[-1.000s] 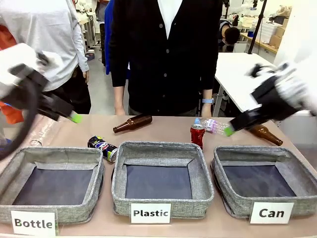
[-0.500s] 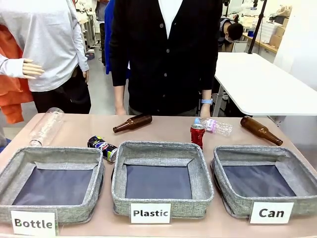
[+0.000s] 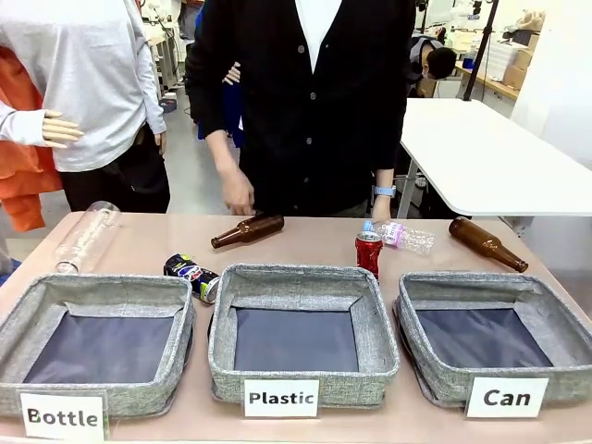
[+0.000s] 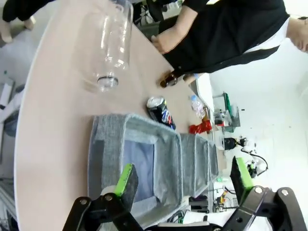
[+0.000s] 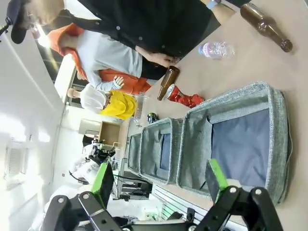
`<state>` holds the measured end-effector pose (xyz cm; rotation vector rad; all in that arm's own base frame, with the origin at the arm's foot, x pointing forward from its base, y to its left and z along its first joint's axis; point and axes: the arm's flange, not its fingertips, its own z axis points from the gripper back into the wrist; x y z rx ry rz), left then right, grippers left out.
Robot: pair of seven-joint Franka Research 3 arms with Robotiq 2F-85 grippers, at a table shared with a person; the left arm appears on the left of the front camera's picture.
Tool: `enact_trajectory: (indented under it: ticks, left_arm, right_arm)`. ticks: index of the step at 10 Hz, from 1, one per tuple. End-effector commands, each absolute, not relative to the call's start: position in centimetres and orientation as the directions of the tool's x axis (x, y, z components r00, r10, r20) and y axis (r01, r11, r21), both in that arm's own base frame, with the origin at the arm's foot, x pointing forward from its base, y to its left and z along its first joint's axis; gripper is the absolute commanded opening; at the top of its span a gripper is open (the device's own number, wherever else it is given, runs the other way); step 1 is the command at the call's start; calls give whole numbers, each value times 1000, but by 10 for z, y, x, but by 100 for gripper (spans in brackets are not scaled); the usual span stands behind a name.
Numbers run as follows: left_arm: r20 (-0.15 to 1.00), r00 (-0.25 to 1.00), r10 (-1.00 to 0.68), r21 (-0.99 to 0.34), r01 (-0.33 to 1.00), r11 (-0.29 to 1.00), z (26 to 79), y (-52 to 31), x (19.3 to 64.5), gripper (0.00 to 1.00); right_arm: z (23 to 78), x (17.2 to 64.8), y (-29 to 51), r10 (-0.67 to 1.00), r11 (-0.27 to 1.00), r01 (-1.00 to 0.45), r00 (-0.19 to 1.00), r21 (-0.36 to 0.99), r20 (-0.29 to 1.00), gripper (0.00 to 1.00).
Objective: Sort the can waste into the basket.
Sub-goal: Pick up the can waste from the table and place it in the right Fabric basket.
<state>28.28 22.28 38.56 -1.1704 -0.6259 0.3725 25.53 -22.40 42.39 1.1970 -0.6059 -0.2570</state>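
Our right pincer (image 5: 160, 179) hangs spread and empty, facing the Can basket (image 5: 231, 98). The red can (image 5: 185, 97) stands upright just past the basket's far corner, nearest this arm. The dark can (image 3: 192, 274) lies on its side nearer our left pincer (image 4: 183, 178), also spread and empty.

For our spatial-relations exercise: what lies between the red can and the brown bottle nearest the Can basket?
The front view shows a small clear plastic bottle on its side by the red can, then bare table to the brown bottle.

The red can (image 3: 368, 250) has its foot hidden behind the Plastic basket (image 3: 296, 274); the picture's right edge cuts off the Can basket (image 3: 481, 282).
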Motion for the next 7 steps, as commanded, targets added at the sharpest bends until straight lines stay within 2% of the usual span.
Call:
enact_trajectory:
  ticks: [1, 6, 7]
  left_arm:
    - [250, 788, 562, -933, 41, 357, 382, 229, 272, 100]
    - [222, 789, 573, -938, 12, 347, 380, 227, 271, 100]
    - [297, 802, 519, -885, 26, 465, 401, 205, 279, 100]
  right_arm:
    - [437, 245, -222, -479, 404, -133, 812, 905, 333, 100]
    - [437, 245, -222, -479, 404, -133, 812, 905, 333, 100]
    - [437, 245, -222, -479, 404, -133, 812, 905, 333, 100]
